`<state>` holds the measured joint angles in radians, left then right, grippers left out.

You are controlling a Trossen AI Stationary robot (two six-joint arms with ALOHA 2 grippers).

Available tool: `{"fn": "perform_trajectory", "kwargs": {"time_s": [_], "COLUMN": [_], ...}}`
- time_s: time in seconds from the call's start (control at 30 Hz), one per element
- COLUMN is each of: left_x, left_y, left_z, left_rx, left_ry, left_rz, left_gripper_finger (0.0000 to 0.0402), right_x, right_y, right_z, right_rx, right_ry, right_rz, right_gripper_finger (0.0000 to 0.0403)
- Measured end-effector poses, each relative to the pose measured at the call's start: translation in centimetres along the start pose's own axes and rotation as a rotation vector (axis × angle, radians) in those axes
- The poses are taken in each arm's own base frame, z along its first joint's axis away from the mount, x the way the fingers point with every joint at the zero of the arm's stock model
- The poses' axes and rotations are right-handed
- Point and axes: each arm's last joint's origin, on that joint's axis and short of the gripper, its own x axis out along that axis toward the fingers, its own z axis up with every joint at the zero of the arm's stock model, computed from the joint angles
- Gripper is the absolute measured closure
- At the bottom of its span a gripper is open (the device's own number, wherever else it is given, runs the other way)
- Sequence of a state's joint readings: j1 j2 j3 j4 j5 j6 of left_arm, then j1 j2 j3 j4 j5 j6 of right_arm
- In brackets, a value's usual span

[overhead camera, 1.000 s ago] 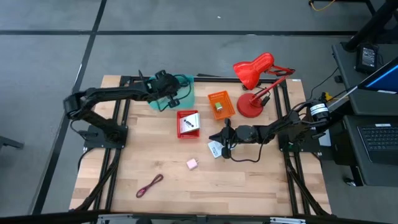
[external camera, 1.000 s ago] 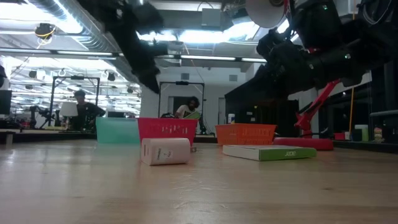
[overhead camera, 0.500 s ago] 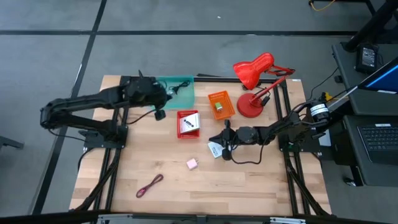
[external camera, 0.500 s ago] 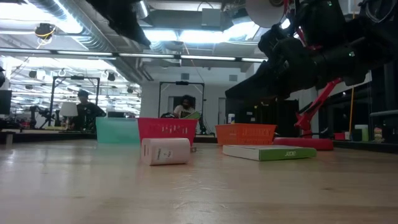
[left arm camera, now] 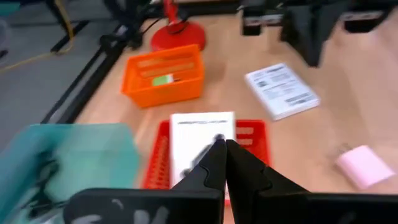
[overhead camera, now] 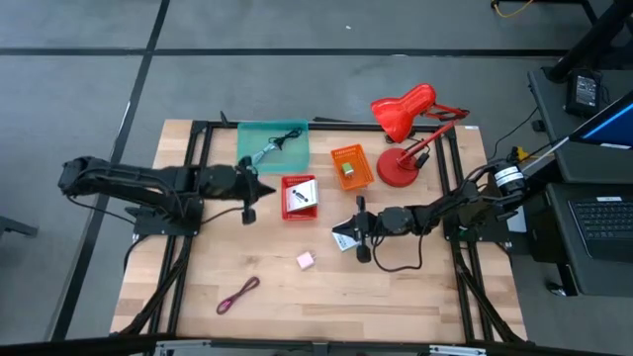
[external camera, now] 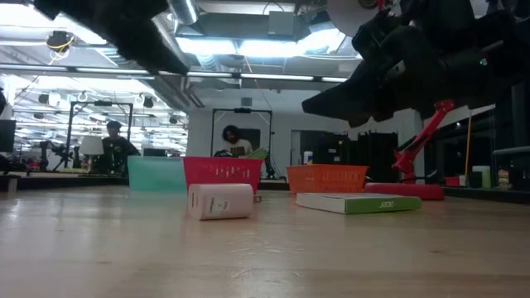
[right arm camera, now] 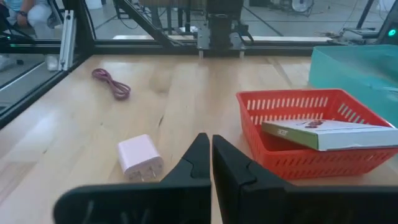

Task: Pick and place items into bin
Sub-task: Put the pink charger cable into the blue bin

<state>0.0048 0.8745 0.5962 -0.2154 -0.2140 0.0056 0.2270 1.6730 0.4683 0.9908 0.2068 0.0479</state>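
Observation:
My left gripper (overhead camera: 259, 188) (left arm camera: 224, 149) is shut on nothing, left of the red bin (overhead camera: 299, 196), which holds a white packet (left arm camera: 200, 140). Cables (overhead camera: 272, 143) lie in the teal bin (overhead camera: 297, 150). My right gripper (overhead camera: 354, 229) (right arm camera: 208, 146) is shut too and hangs above the table (external camera: 319, 106), over the edge of a second white packet (overhead camera: 340, 239) that lies flat on the wood. A pink cube (overhead camera: 305, 260) (right arm camera: 140, 157) and a maroon cable (overhead camera: 237, 294) lie on the table nearer the front edge.
An orange bin (overhead camera: 347, 166) with a small green thing stands right of the red one. A red desk lamp (overhead camera: 401, 124) stands at the back right. Black frame rails run along the table's left and right sides. Bare wood lies at the front.
My left gripper has drawn back from over the teal bin toward the table's front edge, tipping nearer to level, and has shut. My right gripper has swung a little toward the near edge above the white packet, still shut.

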Motion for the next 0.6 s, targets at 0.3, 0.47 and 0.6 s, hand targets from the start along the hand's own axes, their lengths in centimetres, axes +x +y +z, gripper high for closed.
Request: {"fn": "perform_trajectory", "kwargs": {"time_s": [0.3,0.47,0.6], "left_x": [0.8,0.7,0.5], "left_y": [-2.8,-3.8,-4.6], "left_z": [-5.0,-6.6,-7.4], "left_rx": [-0.074,-0.079,-0.053], "left_ry": [-0.186,-0.227,-0.233], "left_rz": [-0.139,-0.205,-0.253], "left_gripper_finger": [0.0401,0.0399,0.0401], "right_x": [0.0,0.0,0.0], "right_y": [0.0,0.0,0.0], "right_z": [0.1,0.2,0.3], "right_rx": [0.051,0.053,0.054], "right_ry": [-0.01,-0.022,-0.025], "right_rz": [0.001,0.002,0.003], "right_gripper_finger": [0.0403,0.0403,0.0403]}}
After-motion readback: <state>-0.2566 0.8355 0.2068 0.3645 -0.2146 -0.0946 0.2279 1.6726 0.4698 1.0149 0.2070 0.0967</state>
